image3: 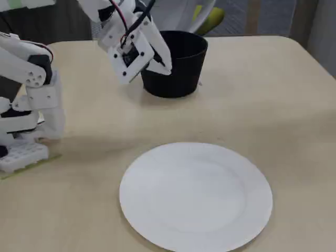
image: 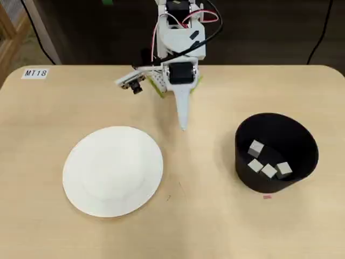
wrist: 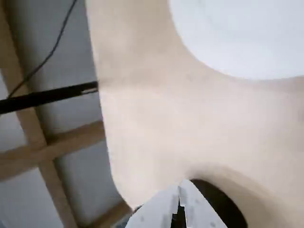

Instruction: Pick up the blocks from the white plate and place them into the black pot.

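The white plate (image: 113,171) (image3: 197,197) lies bare on the left half of the table in the overhead view, with nothing on it. Several pale blocks (image: 269,170) rest inside the black pot (image: 299,137) (image3: 178,79) on the right. In the fixed view the pot's wall hides them. My gripper (image: 183,127) (image3: 167,68) hangs shut and empty above the bare table between plate and pot, close to the arm's base. In the wrist view its closed fingertips (wrist: 180,190) point at the pot's dark edge (wrist: 218,199), and the plate (wrist: 247,38) fills the top right.
A label reading MT18 (image: 35,73) sits at the table's back left corner. The arm's white base (image3: 26,105) stands at the back edge. A small red mark (image: 267,197) lies just in front of the pot. Beyond the table edge are a wooden frame (wrist: 52,142) and a black cable.
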Available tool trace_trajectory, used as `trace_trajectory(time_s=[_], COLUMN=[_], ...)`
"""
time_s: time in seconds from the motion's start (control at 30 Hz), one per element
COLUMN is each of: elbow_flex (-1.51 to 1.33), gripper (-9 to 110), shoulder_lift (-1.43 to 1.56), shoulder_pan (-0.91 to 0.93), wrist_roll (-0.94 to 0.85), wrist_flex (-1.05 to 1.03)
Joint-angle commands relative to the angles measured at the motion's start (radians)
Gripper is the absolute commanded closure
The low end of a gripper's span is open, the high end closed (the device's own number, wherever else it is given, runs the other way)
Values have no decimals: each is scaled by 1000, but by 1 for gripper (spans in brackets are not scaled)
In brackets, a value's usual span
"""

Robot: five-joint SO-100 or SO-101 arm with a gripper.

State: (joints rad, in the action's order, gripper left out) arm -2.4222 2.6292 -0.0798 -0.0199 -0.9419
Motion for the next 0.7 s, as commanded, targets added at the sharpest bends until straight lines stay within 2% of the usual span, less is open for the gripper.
trace_trajectory(time_s=[0.0, 0.3, 0.67], elbow_flex=[-83, -356, -430], gripper=[104, 104, 104], shoulder_lift=[100, 557, 623], shoulder_pan=[6, 55, 38], wrist_roll=[-5, 2, -35], wrist_flex=[-14, -126, -170])
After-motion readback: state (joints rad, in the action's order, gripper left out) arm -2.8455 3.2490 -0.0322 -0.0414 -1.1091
